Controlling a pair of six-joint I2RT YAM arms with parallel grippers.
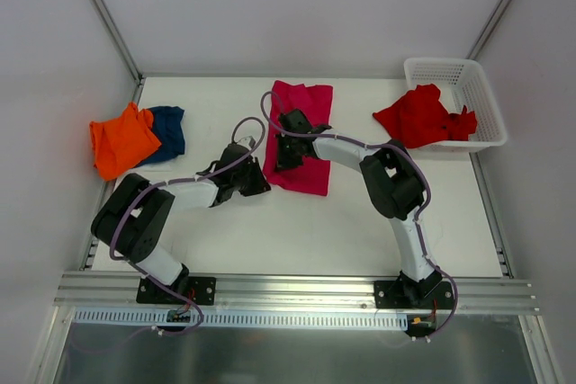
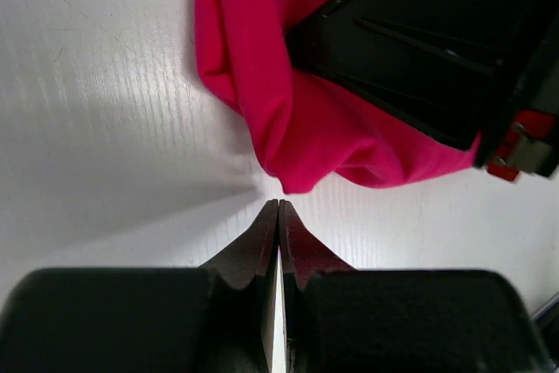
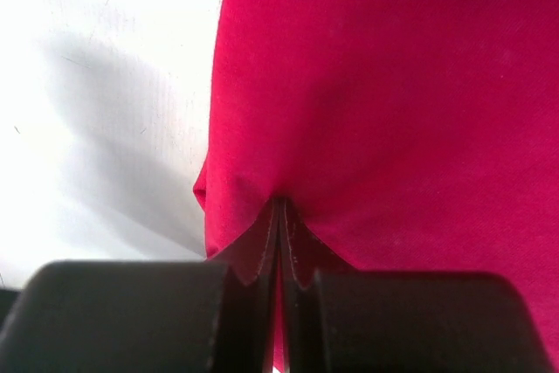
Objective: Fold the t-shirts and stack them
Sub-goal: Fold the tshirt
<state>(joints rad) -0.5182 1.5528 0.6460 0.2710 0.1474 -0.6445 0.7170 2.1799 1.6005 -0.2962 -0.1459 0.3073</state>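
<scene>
1. Low in the left wrist view, the left gripper (image 2: 278, 206) lies over the white table (image 1: 297, 231). Its fingers are pressed together with nothing between them, and the tips stop just short of a rolled corner of the pink shirt (image 1: 308, 103).
2. Just beyond, at the centre of the overhead frame, the right gripper (image 3: 279, 203) is also closed tight. Its tips bear down on the pink shirt near its left edge. The cloth puckers around them, but we cannot tell whether a pinch of it is caught.
3. The pink shirt lies as a narrow panel running from mid-frame toward the table's far edge, with its left side doubled over. We judge it light, thin and limp, so it should sag and bunch when lifted rather than hold any shape. The doubled edge or a corner looks like the best hold, because the layers give the fingers something to bite. One gripper at each end should keep the fold straight.
4. At the left of the frame, the orange shirt (image 1: 121, 143) overlaps the navy shirt (image 1: 171, 128), both loosely bundled. We expect them to be just as soft.
5. At the upper right, the red shirt (image 1: 418, 116) lies crumpled, spilling over the rim of the white basket (image 1: 468, 87) onto the table. A raised ridge of cloth looks like the easiest place to grip it.
</scene>
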